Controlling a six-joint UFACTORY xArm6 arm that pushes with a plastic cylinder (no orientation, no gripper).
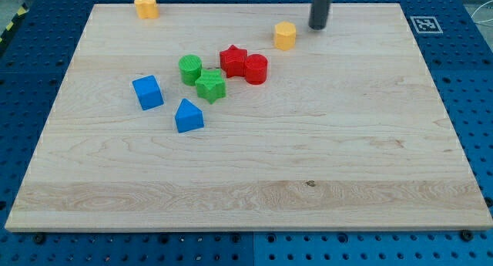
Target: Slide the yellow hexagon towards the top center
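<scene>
The wooden board [254,196] fills most of the view and rests on a blue perforated table [462,81]; its near half, toward the view's bottom, carries only wood grain and one small dark knot. Moving farther in, I meet first the blue block with a peaked top [189,116], left of centre, and just beyond it to the view's left the blue cube [147,92], the two standing near but apart. Next comes a tight cluster: the green star-shaped block [210,85] touches or nearly touches the green cylinder [190,69] behind it, and to the view's right the red star-shaped block [233,61] sits against the red cylinder [256,69]. Beyond this cluster stands the yellow hexagon [285,35], the task's block, right of the board's centre line and near the top edge. My tip [319,26] is set down just to the view's right of that hexagon, close but with a visible gap between them. A second yellow block [146,5], shape unclear, lies at the far left corner, well apart from everything else. A square printed marker [425,24] occupies the far right corner. I see no containers, and my rod ends in no jaws whose state could be reported.
</scene>
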